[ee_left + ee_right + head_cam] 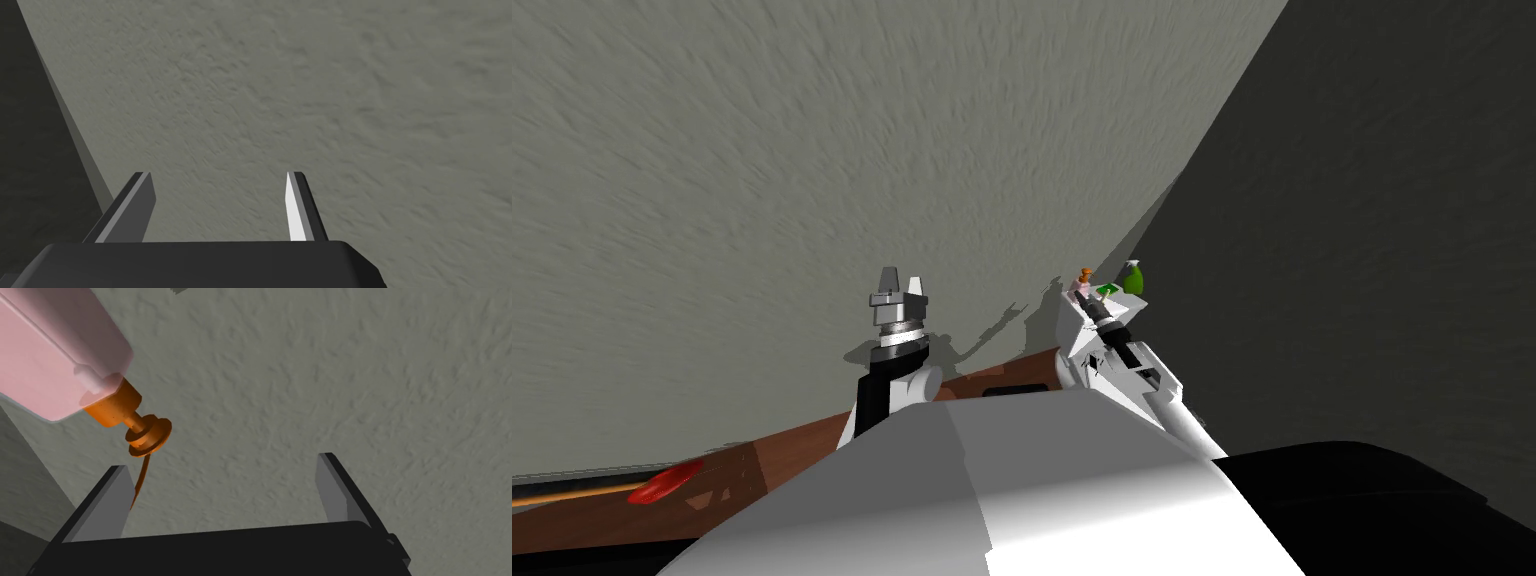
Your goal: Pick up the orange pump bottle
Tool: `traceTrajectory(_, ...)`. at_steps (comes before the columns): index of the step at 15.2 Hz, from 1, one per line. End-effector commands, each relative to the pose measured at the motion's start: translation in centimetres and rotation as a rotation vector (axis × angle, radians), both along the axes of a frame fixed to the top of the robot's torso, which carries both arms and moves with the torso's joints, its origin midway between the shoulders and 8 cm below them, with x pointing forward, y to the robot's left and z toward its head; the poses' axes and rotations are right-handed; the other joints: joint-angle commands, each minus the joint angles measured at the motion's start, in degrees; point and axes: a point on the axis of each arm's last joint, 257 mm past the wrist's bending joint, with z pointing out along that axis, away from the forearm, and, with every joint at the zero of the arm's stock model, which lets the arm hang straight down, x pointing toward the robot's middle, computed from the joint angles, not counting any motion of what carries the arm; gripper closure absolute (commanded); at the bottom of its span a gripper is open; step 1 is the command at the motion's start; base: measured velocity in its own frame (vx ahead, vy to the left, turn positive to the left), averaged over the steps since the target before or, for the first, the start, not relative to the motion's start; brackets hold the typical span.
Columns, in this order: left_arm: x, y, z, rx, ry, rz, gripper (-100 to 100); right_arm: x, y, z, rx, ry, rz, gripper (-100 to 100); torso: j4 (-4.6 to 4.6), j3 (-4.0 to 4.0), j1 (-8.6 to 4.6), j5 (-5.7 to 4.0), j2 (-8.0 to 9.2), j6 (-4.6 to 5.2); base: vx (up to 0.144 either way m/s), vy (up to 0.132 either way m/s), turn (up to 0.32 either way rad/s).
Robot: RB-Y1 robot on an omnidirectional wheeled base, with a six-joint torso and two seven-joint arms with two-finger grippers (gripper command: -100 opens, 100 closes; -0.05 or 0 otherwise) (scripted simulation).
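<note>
right gripper (222, 463) was wide open and empty, pink bottle (55, 353) with orange pump (147, 430) sat just beside one finger (107, 503), outside the gap, near a green item (1134, 278); left gripper (220, 174) was open and empty too.

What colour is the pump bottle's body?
Bottle pale pink, pump orange; clearest in right wrist view.

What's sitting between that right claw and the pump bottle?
Nothing. In the right wrist view, the stretch from the open right gripper to the pump bottle is bare; its thin orange spout runs beside one finger.
</note>
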Motion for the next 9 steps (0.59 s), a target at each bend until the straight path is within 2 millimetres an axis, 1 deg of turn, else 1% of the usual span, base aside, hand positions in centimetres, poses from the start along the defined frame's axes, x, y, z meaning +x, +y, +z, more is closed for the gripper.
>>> traceTrajectory(1, 0.0, 0.0, 0.0, 0.000, 0.000, 0.000, 0, 0.2, -1.5, -0.4, -0.058, 0.025, -0.041, -100, 0.00, 0.00, 0.00, 0.00, 0.00, 0.00, 0.059, 0.126, -0.022)
traceTrajectory(2, 0.0, 0.0, 0.0, 0.000, 0.000, 0.000, 0, 0.6, -3.0, -0.9, -0.110, 0.045, -0.075, -100, 0.00, 0.00, -0.01, 0.01, 0.01, 0.00, 0.063, 0.107, -0.017)
traceTrajectory(3, 0.0, 0.0, 0.0, 0.000, 0.000, 0.000, 0, 0.6, -3.1, -0.9, -0.110, 0.045, -0.076, -100, 0.00, 0.00, -0.06, 0.00, 0.00, 0.00, 0.061, 0.086, -0.010)
traceTrajectory(4, 0.0, 0.0, 0.0, 0.000, 0.000, 0.000, 0, 0.9, -4.7, -1.3, -0.160, 0.065, -0.112, -100, 0.00, 0.00, -0.13, -0.02, 0.00, 0.00, 0.059, 0.084, -0.007)
traceTrajectory(5, 0.0, 0.0, 0.0, 0.000, 0.000, 0.000, 0, 0.9, -4.7, -1.3, -0.160, 0.065, -0.112, -100, 0.00, 0.01, -0.17, -0.03, 0.01, 0.00, 0.049, 0.077, -0.013)
traceTrajectory(7, 0.0, 0.0, 0.0, 0.000, 0.000, 0.000, 0, 1.4, -7.9, -1.8, -0.256, 0.101, -0.183, -100, 0.01, 0.02, -0.18, -0.04, 0.03, 0.00, 0.057, 0.108, -0.011)
traceTrajectory(8, 0.0, 0.0, 0.0, 0.000, 0.000, 0.000, 0, 1.4, -7.9, -1.8, -0.256, 0.102, -0.185, -100, 0.00, 0.01, -0.10, -0.02, 0.01, 0.00, 0.062, 0.117, -0.016)
traceTrajectory(9, 0.0, 0.0, 0.0, 0.000, 0.000, 0.000, 0, 1.5, -9.6, -1.9, -0.302, 0.119, -0.222, -100, 0.00, 0.00, -0.08, -0.01, 0.00, 0.00, 0.074, 0.100, -0.013)
